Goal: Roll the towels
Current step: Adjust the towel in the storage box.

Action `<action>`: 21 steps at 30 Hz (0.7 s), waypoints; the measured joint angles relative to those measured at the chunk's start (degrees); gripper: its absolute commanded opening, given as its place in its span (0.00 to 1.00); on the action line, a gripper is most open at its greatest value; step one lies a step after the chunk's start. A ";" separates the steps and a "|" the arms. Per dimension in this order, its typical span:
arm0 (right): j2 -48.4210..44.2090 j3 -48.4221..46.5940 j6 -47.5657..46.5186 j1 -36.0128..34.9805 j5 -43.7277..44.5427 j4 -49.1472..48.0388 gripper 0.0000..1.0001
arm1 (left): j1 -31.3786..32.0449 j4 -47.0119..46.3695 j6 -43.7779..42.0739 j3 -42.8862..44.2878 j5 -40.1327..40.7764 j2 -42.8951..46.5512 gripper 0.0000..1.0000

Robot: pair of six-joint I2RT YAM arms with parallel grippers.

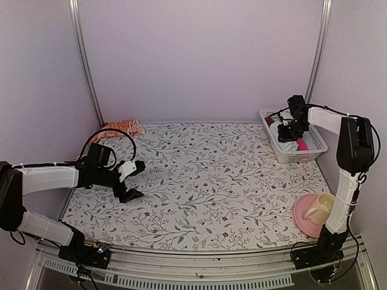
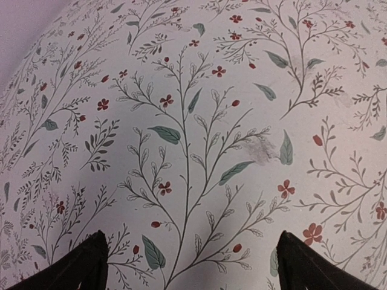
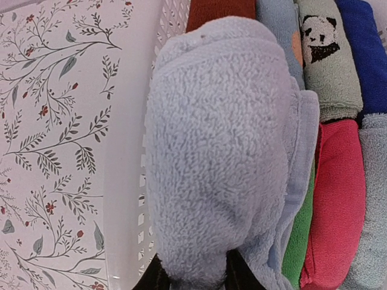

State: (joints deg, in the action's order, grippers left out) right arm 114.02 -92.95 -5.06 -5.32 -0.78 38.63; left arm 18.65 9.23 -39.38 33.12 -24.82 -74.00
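Note:
The light blue towel (image 3: pixel 224 151) is bundled into a thick roll, just inside the left wall of the white basket (image 3: pixel 130 151). My right gripper (image 3: pixel 193 275) is opening at its lower end, a dark finger on each side. From above, that gripper (image 1: pixel 289 134) hangs over the basket (image 1: pixel 314 145) at the back right. The orange-red towel (image 1: pixel 121 128) lies crumpled at the back left corner of the table. My left gripper (image 1: pixel 138 180) hovers low over the floral tablecloth at the left. It stands wide open (image 2: pixel 192 254) with only cloth pattern between its fingers.
Several other rolled towels fill the basket: a pink one (image 3: pixel 338 199), a green one (image 3: pixel 299 235), one with a panda print (image 3: pixel 323 60) and a dark blue one (image 3: pixel 366 54). A pink plate (image 1: pixel 305 220) holding a cream cup (image 1: pixel 320 207) sits near the right arm's base.

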 measured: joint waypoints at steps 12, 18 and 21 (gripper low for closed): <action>-3.30 7.54 4.98 -0.24 -1.79 -8.28 0.53 | 0.00 -0.11 0.00 -0.20 -0.07 0.28 0.97; -4.04 7.37 5.09 -0.26 -0.24 -7.80 0.67 | 0.00 -0.20 0.00 -0.20 -0.04 0.28 0.97; -4.35 6.97 4.04 -0.26 0.52 -6.71 0.72 | 0.00 -0.22 0.00 -0.20 -0.04 0.28 0.97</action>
State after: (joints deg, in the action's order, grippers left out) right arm 109.67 -85.97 -1.02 -5.58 -0.25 31.92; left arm 18.65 9.02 -39.38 32.93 -24.86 -73.71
